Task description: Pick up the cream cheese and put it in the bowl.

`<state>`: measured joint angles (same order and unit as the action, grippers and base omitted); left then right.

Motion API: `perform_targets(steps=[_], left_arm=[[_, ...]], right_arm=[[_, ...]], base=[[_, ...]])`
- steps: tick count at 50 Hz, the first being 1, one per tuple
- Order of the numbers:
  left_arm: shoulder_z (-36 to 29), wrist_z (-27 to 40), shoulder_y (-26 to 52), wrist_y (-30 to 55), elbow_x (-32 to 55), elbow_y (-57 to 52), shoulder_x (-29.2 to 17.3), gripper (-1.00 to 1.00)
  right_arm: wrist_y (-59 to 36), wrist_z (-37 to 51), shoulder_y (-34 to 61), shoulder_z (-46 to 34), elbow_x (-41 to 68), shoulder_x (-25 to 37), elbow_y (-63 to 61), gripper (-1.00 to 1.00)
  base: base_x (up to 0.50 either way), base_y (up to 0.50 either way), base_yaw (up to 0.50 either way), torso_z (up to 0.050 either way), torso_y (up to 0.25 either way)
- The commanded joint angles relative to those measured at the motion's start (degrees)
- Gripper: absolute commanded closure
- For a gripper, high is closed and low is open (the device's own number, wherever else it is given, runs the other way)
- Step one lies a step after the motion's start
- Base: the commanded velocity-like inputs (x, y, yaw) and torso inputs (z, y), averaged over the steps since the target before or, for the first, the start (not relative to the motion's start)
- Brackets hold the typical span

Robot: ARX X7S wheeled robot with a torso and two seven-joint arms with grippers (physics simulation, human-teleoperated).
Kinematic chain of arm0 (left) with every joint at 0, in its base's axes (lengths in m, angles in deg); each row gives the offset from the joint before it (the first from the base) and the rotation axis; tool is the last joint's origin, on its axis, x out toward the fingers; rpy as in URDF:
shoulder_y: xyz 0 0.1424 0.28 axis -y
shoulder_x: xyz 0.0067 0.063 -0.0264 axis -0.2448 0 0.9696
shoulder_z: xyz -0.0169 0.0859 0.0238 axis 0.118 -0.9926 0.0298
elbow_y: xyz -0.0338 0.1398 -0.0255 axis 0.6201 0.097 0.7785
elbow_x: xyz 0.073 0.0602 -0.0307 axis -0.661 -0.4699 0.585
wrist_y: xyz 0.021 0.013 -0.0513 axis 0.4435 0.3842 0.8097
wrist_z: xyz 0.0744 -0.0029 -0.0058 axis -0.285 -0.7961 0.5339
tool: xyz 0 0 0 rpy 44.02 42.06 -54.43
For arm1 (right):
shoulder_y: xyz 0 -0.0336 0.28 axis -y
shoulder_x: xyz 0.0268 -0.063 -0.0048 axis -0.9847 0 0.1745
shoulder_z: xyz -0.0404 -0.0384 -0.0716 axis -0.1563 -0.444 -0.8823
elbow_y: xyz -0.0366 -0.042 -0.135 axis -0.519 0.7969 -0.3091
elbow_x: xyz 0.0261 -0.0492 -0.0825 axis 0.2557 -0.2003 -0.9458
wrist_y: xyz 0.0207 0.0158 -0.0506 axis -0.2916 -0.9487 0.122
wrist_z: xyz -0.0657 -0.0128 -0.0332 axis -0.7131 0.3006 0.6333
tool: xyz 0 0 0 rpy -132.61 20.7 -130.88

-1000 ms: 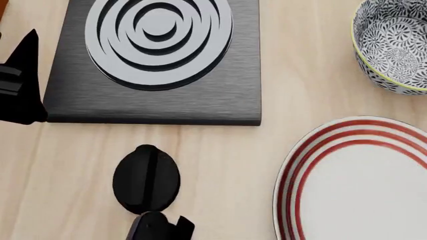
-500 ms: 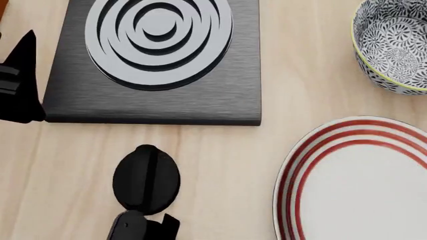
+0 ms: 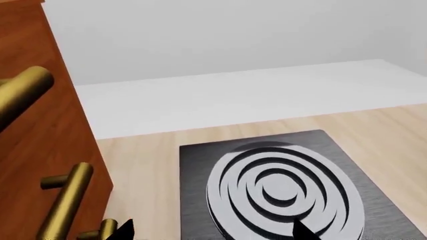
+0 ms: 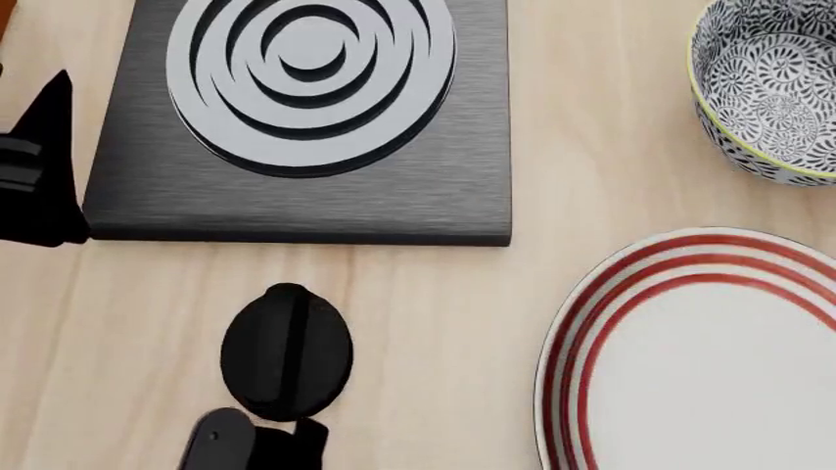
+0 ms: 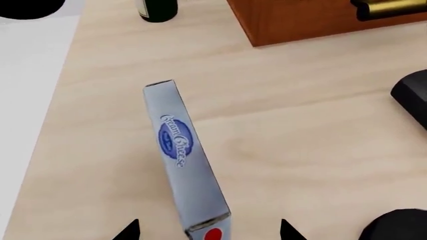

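The cream cheese [image 5: 181, 159] is a pale blue-grey box with a blue oval label and a red end. It lies flat on the wooden table in the right wrist view and is out of the head view. My right gripper [image 5: 208, 231] is open, and the box's near red end lies between its two fingertips. The black-and-white floral bowl [image 4: 770, 93] stands at the head view's far right, empty. My left gripper [image 3: 212, 231] is open and empty, at the left edge of the stove plate [image 3: 280, 185].
The dark stove plate [image 4: 301, 196] with a grey ringed burner lies at the back left, with a black knob [image 4: 288, 348] in front of it. A white plate with red rings [image 4: 706, 362] lies at the front right. A wooden cabinet [image 5: 300, 17] and a dark bottle [image 5: 157, 9] stand beyond the box.
The black part of my right arm at the bottom edge of the head view has slid to the left. The left gripper has hardly moved.
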<state>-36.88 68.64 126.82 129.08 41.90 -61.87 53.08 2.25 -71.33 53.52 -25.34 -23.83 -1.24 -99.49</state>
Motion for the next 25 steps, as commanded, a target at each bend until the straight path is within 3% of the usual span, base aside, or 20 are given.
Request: perform_targets(steps=[1,25], left_arm=[[-0.2,0.1,-0.3,-0.4,0.3,-0.1,-0.3,-1.0],[-0.9,-1.3,-1.2,-2.5,-1.1,1.3,-1.3,-1.0]], right_arm=[[0.6,-1.0,1.2,-0.2,0.2,-1.2,2.8,-1.0],[5.7,-4.1,2.5,-2.9,-1.3,-5.0,12.2,-1.0]], base=[[0.0,0.0,0.0,0.0,0.0],[0.0,0.0,0.0,0.0,0.0]])
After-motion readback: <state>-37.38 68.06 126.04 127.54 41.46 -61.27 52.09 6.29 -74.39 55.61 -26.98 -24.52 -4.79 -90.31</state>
